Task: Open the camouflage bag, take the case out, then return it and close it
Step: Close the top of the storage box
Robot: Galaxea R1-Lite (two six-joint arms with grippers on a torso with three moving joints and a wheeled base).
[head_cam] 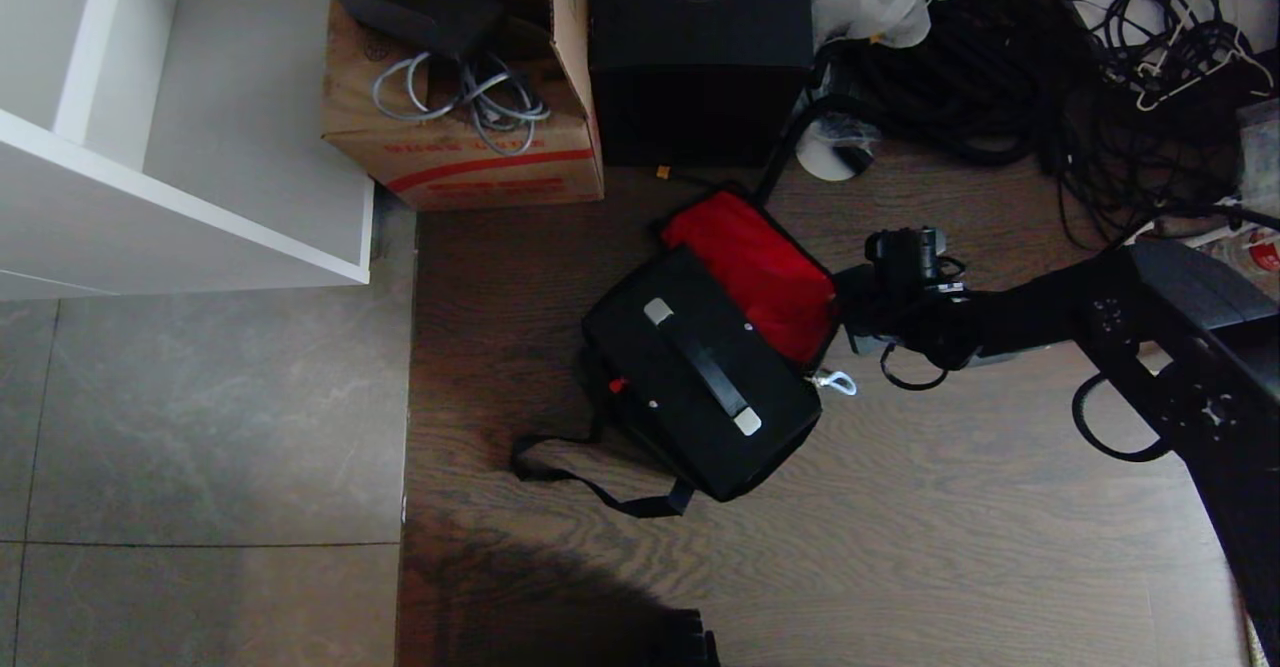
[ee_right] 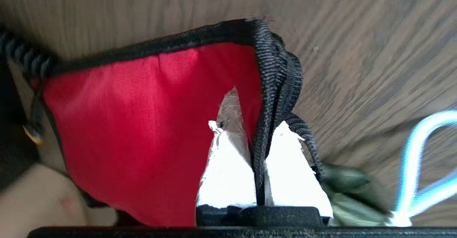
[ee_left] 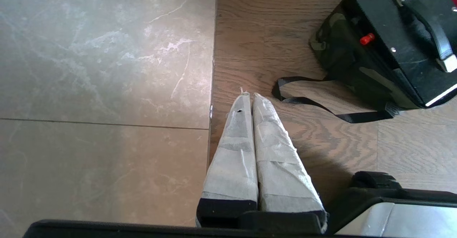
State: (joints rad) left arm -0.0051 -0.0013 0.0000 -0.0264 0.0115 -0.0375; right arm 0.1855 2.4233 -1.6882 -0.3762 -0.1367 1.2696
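The camouflage bag (head_cam: 640, 437) sits on the wooden floor with its lid (head_cam: 755, 272) flipped back, red lining up. The flat black case (head_cam: 700, 367), with a strap handle and silver ends, lies in the bag's opening. My right gripper (head_cam: 850, 312) is at the lid's right edge. In the right wrist view the gripper (ee_right: 259, 113) is shut on the lid's black trim (ee_right: 275, 70), beside the red lining (ee_right: 142, 116). The white zip pull (head_cam: 838, 382) hangs at the corner below. My left gripper (ee_left: 250, 95) is shut on nothing, parked above the floor near the bag (ee_left: 342, 52) and case (ee_left: 403, 27).
A brown cardboard box (head_cam: 460, 147) with cables and a tall black box (head_cam: 700, 47) stand behind the bag. Tangled black cables (head_cam: 1000, 77) fill the back right. A white shelf unit (head_cam: 200, 197) is at the left. The bag's black strap (head_cam: 590, 482) trails over the floor.
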